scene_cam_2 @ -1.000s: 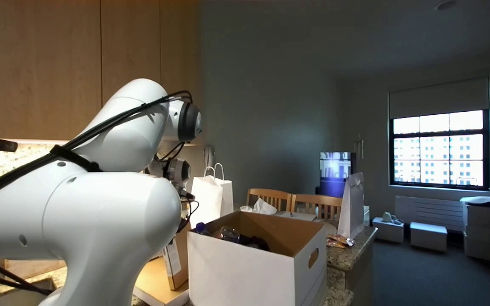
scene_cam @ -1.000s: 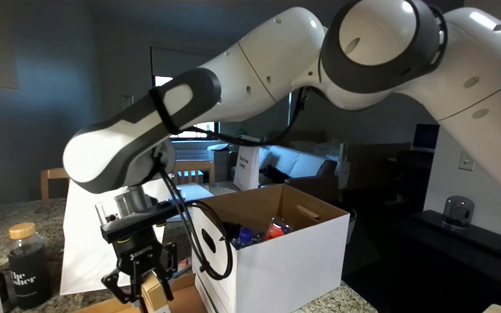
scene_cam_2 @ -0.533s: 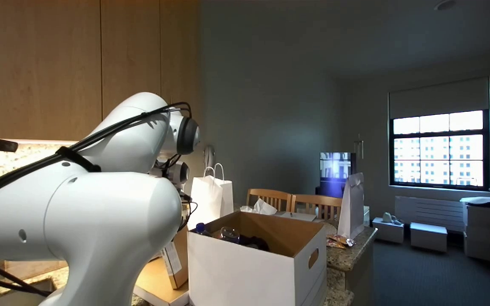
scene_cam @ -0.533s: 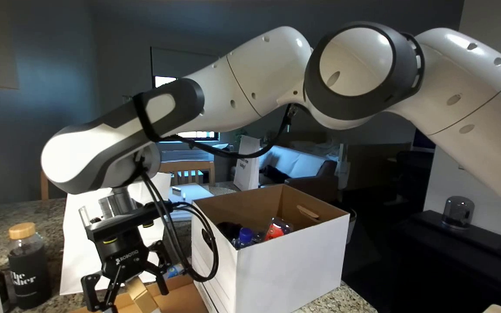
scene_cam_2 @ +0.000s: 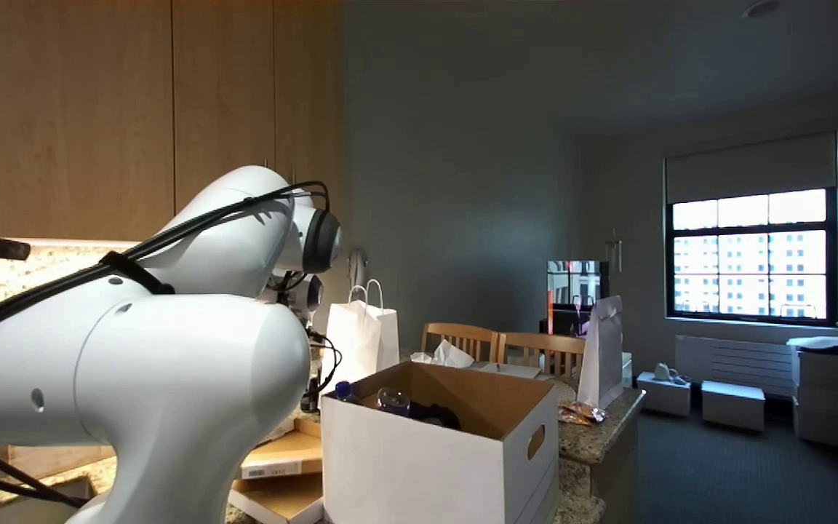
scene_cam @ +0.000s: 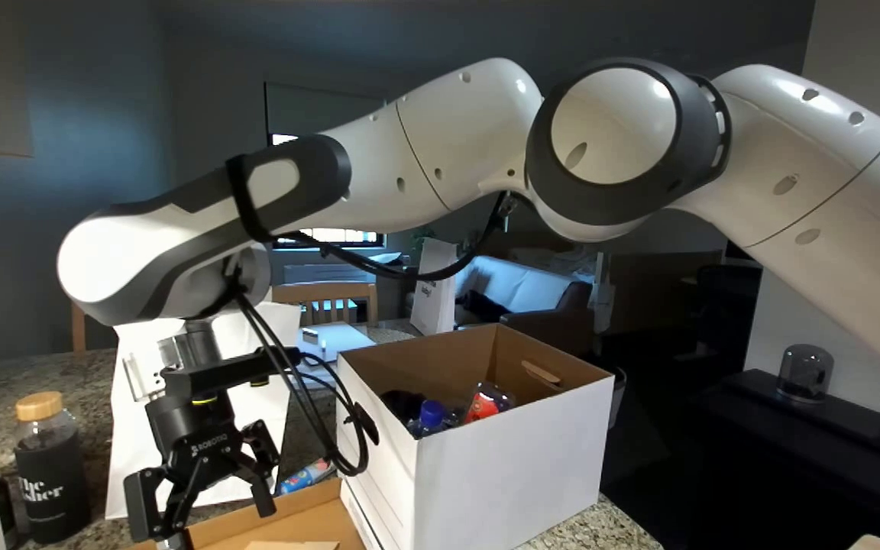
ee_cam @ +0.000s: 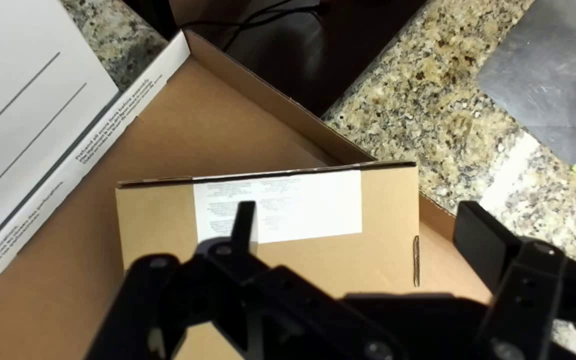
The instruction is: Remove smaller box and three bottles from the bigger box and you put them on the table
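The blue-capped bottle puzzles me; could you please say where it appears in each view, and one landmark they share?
In an exterior view: the blue-capped bottle, below centre, in the near corner of the bigger box.
In an exterior view: the blue-capped bottle, below and left of centre, in the left corner.
Wrist view: not in it.
Shared landmark: the bigger box, white, top left in the wrist view.

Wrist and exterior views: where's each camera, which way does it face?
In an exterior view: beside the arm, facing the sofa; arm and end effector show.
In an exterior view: close to the arm, facing a window; arm looms.
Wrist view: on the arm's end, facing the smaller box below; end effector shows.
Both exterior views share the bigger box.
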Controlling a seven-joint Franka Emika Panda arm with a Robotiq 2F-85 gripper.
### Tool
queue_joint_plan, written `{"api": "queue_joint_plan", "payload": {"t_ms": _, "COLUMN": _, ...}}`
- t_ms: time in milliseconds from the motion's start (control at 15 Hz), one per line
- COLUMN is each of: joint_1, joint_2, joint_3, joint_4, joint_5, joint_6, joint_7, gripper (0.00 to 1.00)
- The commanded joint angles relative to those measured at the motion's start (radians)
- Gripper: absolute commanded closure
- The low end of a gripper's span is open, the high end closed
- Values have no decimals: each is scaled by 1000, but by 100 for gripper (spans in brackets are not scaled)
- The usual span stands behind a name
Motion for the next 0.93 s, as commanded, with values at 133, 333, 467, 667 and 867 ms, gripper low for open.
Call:
{"api": "queue_joint_plan", "payload": {"t_ms": 133, "joint_1": -45, "joint_2": -38, "joint_3": 24, "joint_4": -24, "joint_5": 25, "joint_6": 38, "joint_7": -81, "gripper": 0}}
{"api": "queue_joint_plan", "payload": {"t_ms": 333, "joint_1": -77, "joint_2": -73, "joint_3": 28, "joint_4": -70, "joint_5": 39, "joint_6": 123, "joint_7": -71, "gripper": 0}}
{"api": "queue_joint_plan", "payload": {"t_ms": 467, "joint_1": -106, "joint_2": -114, "joint_3": 31, "joint_4": -132, "joint_5": 67, "joint_6": 262, "joint_7": -52, "gripper": 0}}
{"api": "queue_joint_plan", "payload": {"t_ms": 667, "joint_1": -140, "joint_2": -172, "joint_3": 26, "joint_4": -216, "joint_5": 99, "joint_6": 383, "joint_7": -38, "gripper": 0}}
{"api": "queue_joint_plan", "payload": {"t_ms": 867, "joint_1": -172, "joint_2": -233, "joint_3": 17, "joint_4": -288, "joint_5": 112, "joint_6": 402, "joint_7": -22, "gripper": 0}}
